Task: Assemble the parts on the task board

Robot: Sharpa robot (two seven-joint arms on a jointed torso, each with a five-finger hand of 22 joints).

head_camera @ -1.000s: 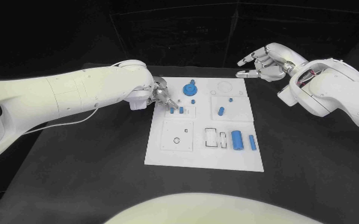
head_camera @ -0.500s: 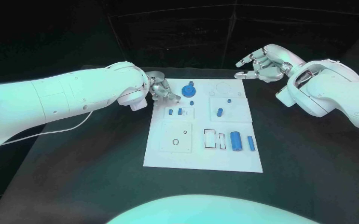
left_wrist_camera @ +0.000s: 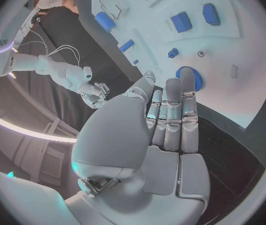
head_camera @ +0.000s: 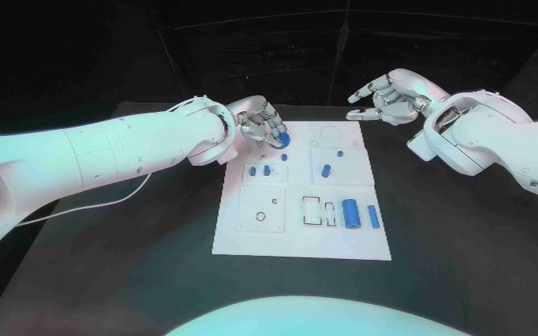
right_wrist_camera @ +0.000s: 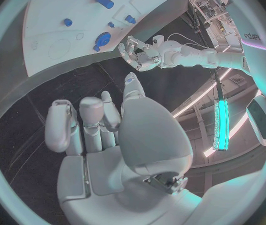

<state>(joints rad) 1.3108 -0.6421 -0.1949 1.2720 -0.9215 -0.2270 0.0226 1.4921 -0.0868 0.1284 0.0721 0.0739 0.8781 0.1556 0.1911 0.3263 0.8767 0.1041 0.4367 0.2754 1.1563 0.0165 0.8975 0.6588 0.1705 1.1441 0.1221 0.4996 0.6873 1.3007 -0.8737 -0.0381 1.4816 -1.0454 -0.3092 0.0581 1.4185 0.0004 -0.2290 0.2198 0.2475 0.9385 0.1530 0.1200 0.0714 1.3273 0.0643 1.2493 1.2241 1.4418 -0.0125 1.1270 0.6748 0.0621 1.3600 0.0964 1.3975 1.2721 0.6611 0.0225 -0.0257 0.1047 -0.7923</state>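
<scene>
White task board carries small blue parts; left hand and right hand both empty, fingers partly curled.

A black table stands before dark panelled walls — cyan light strips glow beyond.

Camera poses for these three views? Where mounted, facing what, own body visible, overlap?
Head view: on the robot's head, looking down at the task board; both arms enter, left hand and right hand.
Left wrist view: behind the left hand, facing the board.
Right wrist view: behind the right hand, facing the board.
Shared: all show the round blue part.
</scene>
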